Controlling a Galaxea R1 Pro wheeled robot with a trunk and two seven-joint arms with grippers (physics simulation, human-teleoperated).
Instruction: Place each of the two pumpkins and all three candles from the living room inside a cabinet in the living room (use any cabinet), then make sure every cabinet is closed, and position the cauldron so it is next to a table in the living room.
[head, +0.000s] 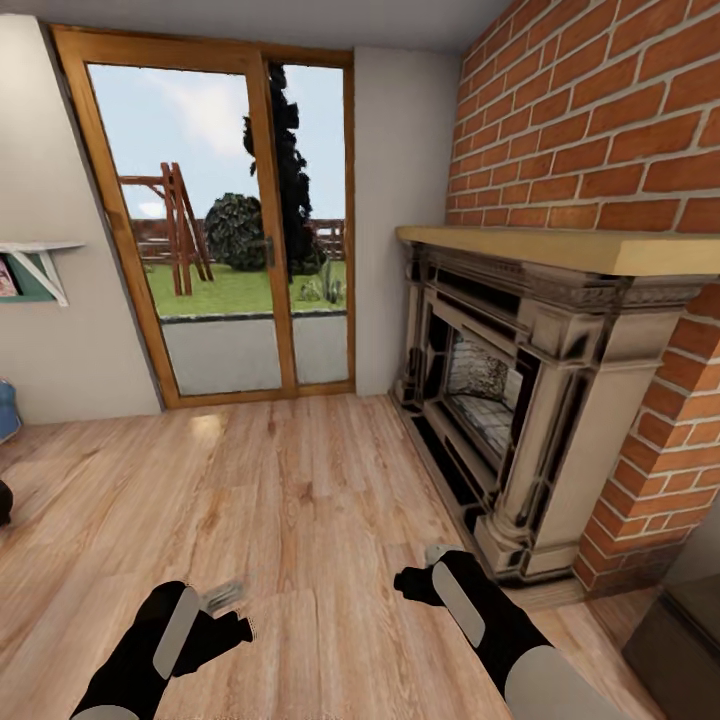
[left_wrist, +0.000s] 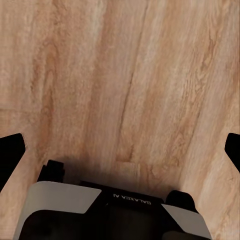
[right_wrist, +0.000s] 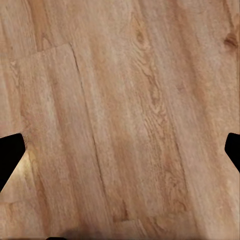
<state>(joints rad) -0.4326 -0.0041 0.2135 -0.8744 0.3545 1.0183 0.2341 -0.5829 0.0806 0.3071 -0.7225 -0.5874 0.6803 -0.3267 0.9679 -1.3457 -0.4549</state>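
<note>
The pumpkins, candles, cauldron, table and cabinet are out of view. I face a bare wooden floor. My left gripper hangs low over the floor at the lower left, open and empty. My right gripper hangs at the lower middle, also open with nothing in it. In the left wrist view the left gripper has its dark fingertips spread wide over the planks, above a white and black part of my own body. The right gripper looks straight down at floorboards, fingertips far apart.
A stone fireplace with a wooden mantel stands against the brick wall on the right. A wood-framed glass door is straight ahead. A dark low furniture corner sits at the bottom right. A small dark object pokes in at the left edge.
</note>
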